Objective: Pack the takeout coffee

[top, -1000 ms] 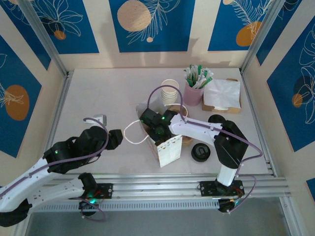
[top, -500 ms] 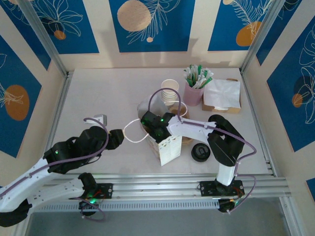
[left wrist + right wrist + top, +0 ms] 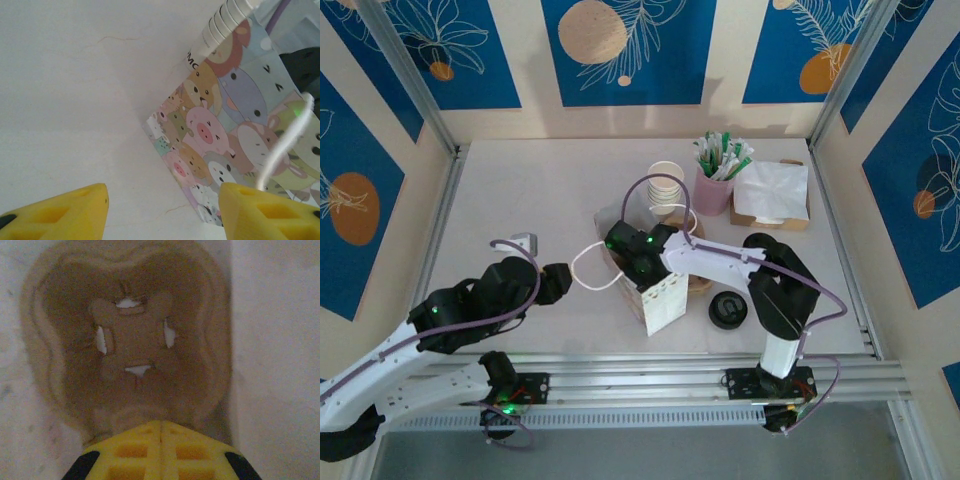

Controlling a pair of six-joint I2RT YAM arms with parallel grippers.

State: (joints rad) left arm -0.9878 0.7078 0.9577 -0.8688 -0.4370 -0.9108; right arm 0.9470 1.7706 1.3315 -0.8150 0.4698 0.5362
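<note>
Packing looks barely begun: a pulp cup carrier [image 3: 132,340] sits down inside the cartoon paper bag [image 3: 663,303] mid-table, with the right gripper [image 3: 160,427] closed tight at its near rim. The left gripper [image 3: 162,200] hangs just left of the bag, jaws apart and empty. Stacked paper cups [image 3: 667,185] and a black lid [image 3: 728,310] wait outside, unpacked.

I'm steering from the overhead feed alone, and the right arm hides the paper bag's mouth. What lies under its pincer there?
Observer: On the right wrist camera, a brown moulded-pulp cup carrier lies just beyond the right pincer.
Operator: Are its fingers apart?
Observer: No, the yellow fingers are pressed together at the carrier's near rim; whether they pinch it is unclear.
Operator: And the left pincer?
Observer: Open and empty, with the white cord handle of the cartoon-animal paper bag right beside it.
</note>
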